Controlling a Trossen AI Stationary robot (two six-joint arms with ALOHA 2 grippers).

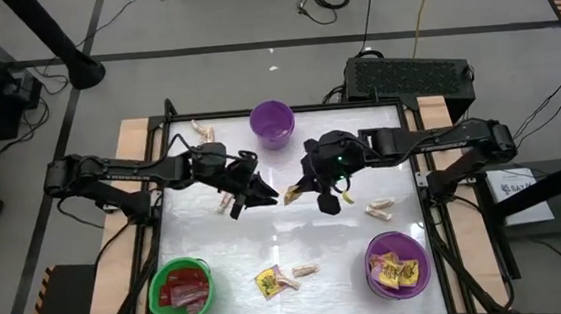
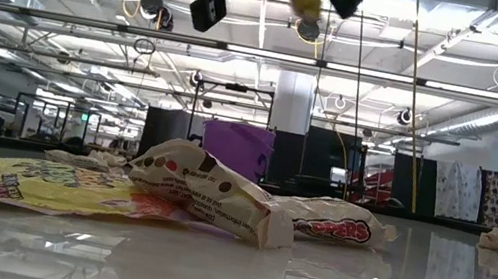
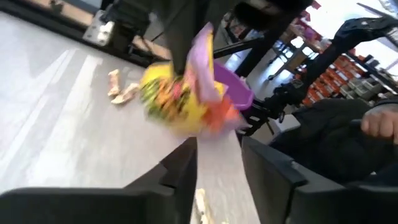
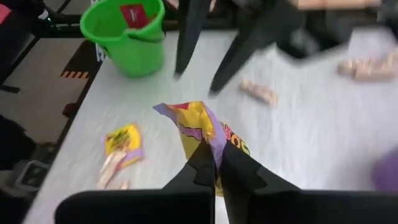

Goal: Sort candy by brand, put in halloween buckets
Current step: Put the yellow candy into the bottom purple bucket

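My right gripper [image 4: 214, 163] hangs over the table's middle, shut on a yellow packet [image 4: 198, 130] with a purple edge; the high view shows that packet [image 1: 291, 194] between the two grippers. My left gripper [image 1: 253, 194] is open, just left of the packet and apart from it; its two fingers [image 3: 180, 171] frame the packet [image 3: 177, 102] in the left wrist view. The green bucket [image 1: 181, 288] holds red packets. The near purple bucket [image 1: 397, 264] holds yellow packets. Another purple bucket [image 1: 272, 124] stands at the far edge. My right gripper pinches the yellow packet's lower end [image 4: 211, 152] between its two shut fingers. The packet stands out past the fingertips toward the left gripper and is lifted clear of the table.
A yellow packet [image 1: 267, 281] and tan pieces [image 1: 305, 270] lie near the table's near edge, between the green and purple buckets. More tan pieces lie right of centre [image 1: 378, 209], under the left arm [image 1: 226, 199] and at the far left [image 1: 203, 131]. A person's hand [image 3: 379, 121] shows beyond the table.
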